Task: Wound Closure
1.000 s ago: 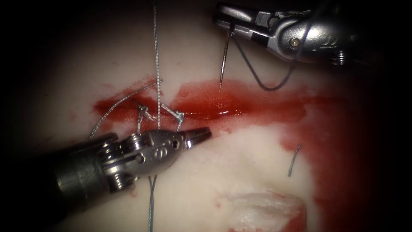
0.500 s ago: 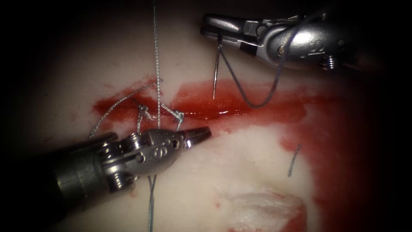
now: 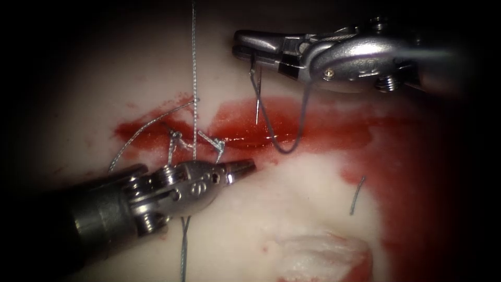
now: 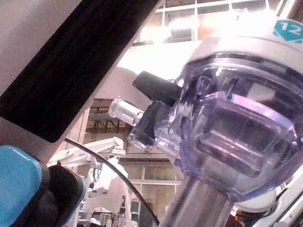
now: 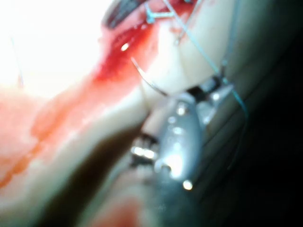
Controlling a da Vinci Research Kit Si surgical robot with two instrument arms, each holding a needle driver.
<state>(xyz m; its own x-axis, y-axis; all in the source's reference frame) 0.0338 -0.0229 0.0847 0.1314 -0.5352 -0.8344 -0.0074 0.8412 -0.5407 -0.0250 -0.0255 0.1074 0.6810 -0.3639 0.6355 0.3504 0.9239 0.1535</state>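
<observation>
At the top of the endoscope view my right tool (image 3: 239,46) is shut on the curved needle (image 3: 255,94) near its thread end. The needle hangs free of the tissue (image 3: 292,209), its tip pointing down over the red fluid (image 3: 245,125) in the cut. From the needle the thread (image 3: 284,150) sags in a loop across the cut and rises back towards the right tool. In the right wrist view the needle (image 5: 147,81) curves out from the right tool (image 5: 208,89). My left tool (image 3: 242,167) lies just below the cut, jaws shut and holding nothing.
Tied stitches (image 3: 177,138) cross the cut's left part, with a second knot (image 3: 219,142) beside them. A long strand (image 3: 194,73) runs straight up from them, passes behind the left tool and reappears below it. A cut end of thread (image 3: 357,194) lies at the right.
The right tool has moved left and a little down with the needle, bringing its tip over the red fluid. The thread loop has swung left and sagged lower. The left tool barely shifted.
</observation>
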